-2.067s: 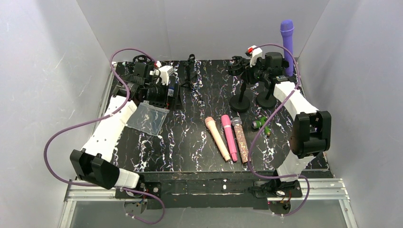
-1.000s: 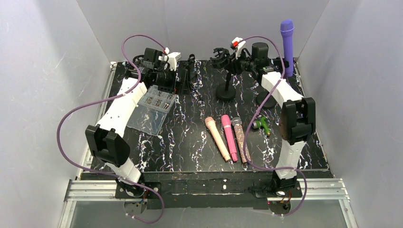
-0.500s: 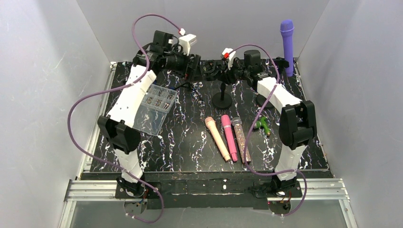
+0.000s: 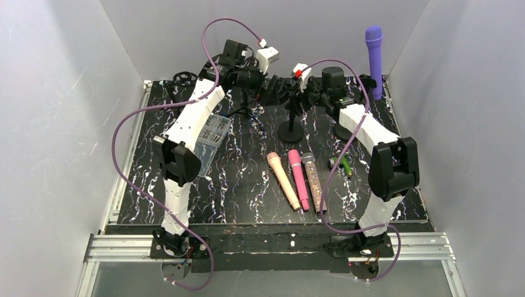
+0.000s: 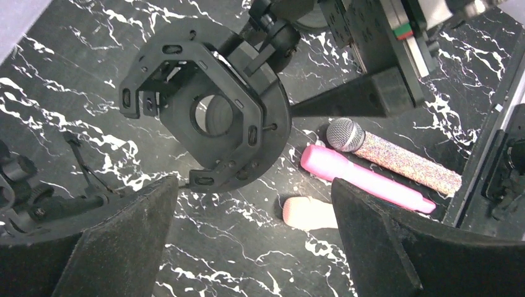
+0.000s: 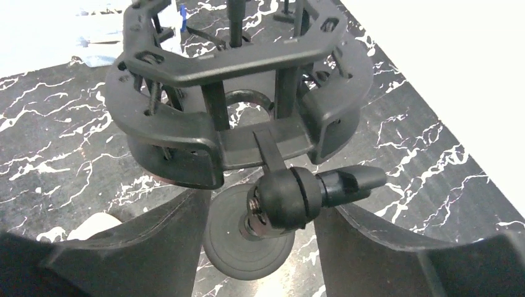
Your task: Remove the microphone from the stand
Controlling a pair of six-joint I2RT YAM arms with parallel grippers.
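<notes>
The purple microphone [image 4: 374,55] stands upright in its stand at the back right corner, and neither gripper touches it. A second black stand [image 4: 290,131] with an empty ring-shaped shock mount [image 5: 210,117] is at the back centre. My right gripper [image 6: 263,213] is open, its fingers on either side of this stand's ball joint [image 6: 285,198], just below the mount [image 6: 235,80]. In the top view the right gripper [image 4: 304,93] is right of the mount. My left gripper [image 5: 254,210] is wide open and empty, looking down beside the mount; from above, the left gripper [image 4: 263,83] is at its left.
A peach microphone [image 4: 283,179], a pink one [image 4: 298,178] and a glittery one [image 4: 313,182] lie side by side mid-table. A small green object [image 4: 339,163] lies to their right. A clear plastic box [image 4: 207,142] sits under the left arm, and a small black tripod [image 4: 247,105] stands behind it.
The left arm swung right from the plastic box to the empty stand's mount. The right gripper carried that stand left to centre and has now opened its jaws.
</notes>
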